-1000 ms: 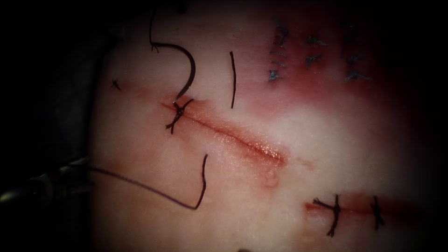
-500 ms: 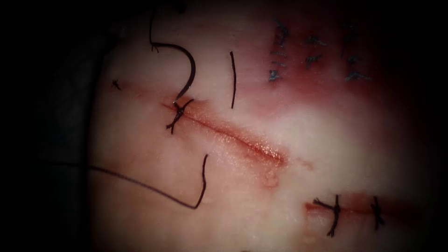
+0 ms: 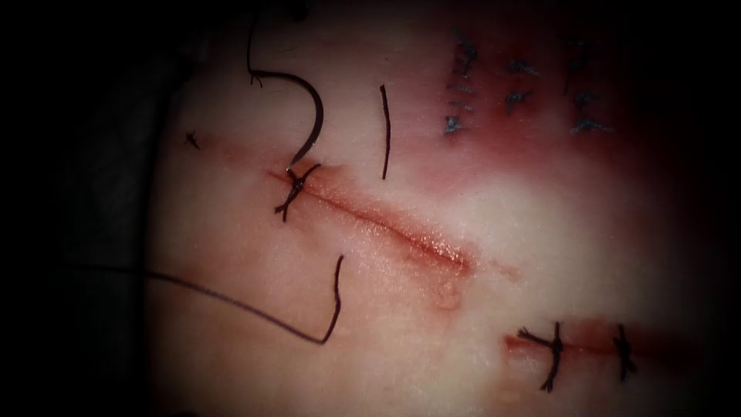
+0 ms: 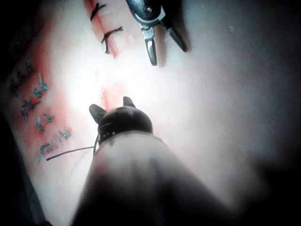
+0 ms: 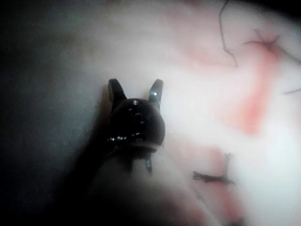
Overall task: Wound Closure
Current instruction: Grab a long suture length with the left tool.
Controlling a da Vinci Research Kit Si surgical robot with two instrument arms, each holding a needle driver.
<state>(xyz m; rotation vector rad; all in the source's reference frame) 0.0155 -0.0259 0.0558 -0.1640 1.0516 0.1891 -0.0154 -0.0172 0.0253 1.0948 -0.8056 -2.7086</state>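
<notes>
While both tools sit off the wound, the needle (image 3: 309,108) lies free on the tissue (image 3: 540,232), held by neither pincer. Going left to right in the endoscope view: a long thread (image 3: 231,305) runs in from the dark left edge, crosses the tissue below the cut (image 3: 386,224) and hooks upward at its end. Above it a small dark thread scrap (image 3: 191,140) lies on the tissue. The needle rests above the cut's left end, curved, its lower tip touching or just beside the knot (image 3: 294,188); whether the tip is in the tissue cannot be told. A thread tail runs up from the needle's upper end. The knot is a tied stitch across the left end of the cut, and the cut is open to the right of it, with red fluid (image 3: 444,249) along its right end. A short cut piece (image 3: 385,131) lies upright, right of the needle, above the cut. Blue marks (image 3: 463,85) sit upper right. Lower right, a second cut (image 3: 587,336) carries two stitches.

Left wrist view: the left pincer (image 4: 112,106) is open a little, holding nothing, above the tissue; the right pincer (image 4: 165,49) is wide open and empty, near the two stitches (image 4: 110,36).

Right wrist view: the right pincer (image 5: 136,89) is open, empty, over bare tissue, with a stitch (image 5: 214,176) nearby.
</notes>
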